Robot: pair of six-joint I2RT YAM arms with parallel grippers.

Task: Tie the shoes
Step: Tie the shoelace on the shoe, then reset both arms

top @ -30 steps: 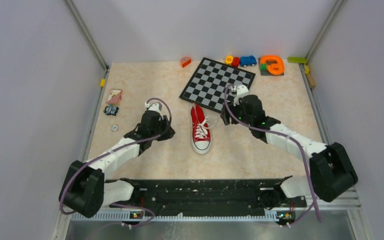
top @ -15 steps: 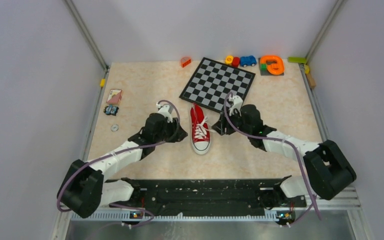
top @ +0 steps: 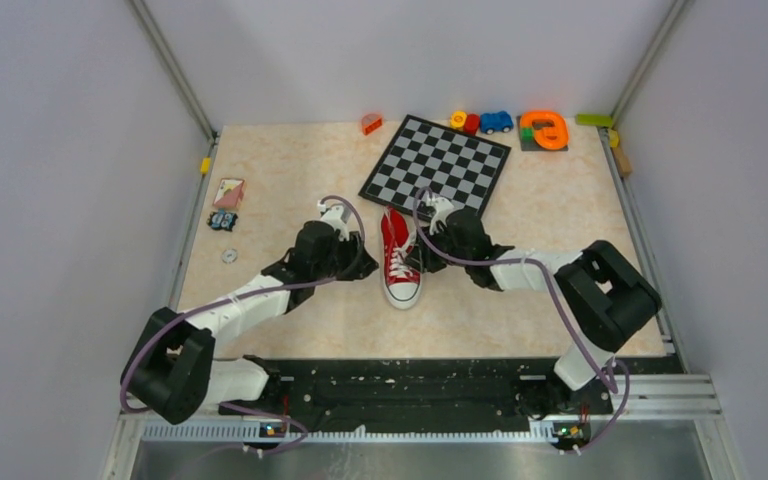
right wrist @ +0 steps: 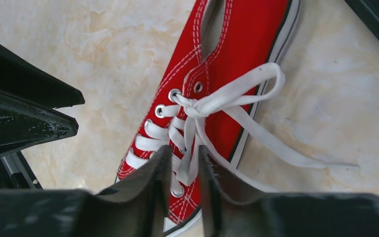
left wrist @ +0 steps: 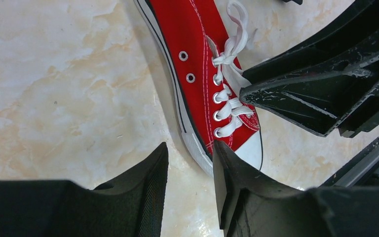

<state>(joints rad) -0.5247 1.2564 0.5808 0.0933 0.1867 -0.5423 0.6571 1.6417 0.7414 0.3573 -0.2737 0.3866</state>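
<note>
The red shoe (top: pixel 400 258) lies mid-table, white toe cap toward the arms; it also shows in the left wrist view (left wrist: pixel 192 34) and the right wrist view (right wrist: pixel 237 54). Its white laces (right wrist: pixel 193 111) are knotted once at the top eyelets, with a loop and one long end trailing over the table (right wrist: pixel 301 154). My left gripper (top: pixel 360 262) stands open beside the shoe's left edge near the toe, with only table between its fingers (left wrist: pixel 150 187). My right gripper (top: pixel 423 250) hovers over the laced part, jaws narrow but apart, with a short lace end (right wrist: pixel 190 163) lying in the gap.
A chessboard (top: pixel 436 166) lies just behind the shoe's heel. Small toys line the back edge: an orange piece (top: pixel 544 130), a blue car (top: pixel 496 121), a red block (top: pixel 371 124). A card (top: pixel 228 192) and a washer (top: pixel 229 256) lie at the left.
Both grippers have closed in on the shoe from either side. The right one swung left over the laces and narrowed its jaws; the left one opened wider.
</note>
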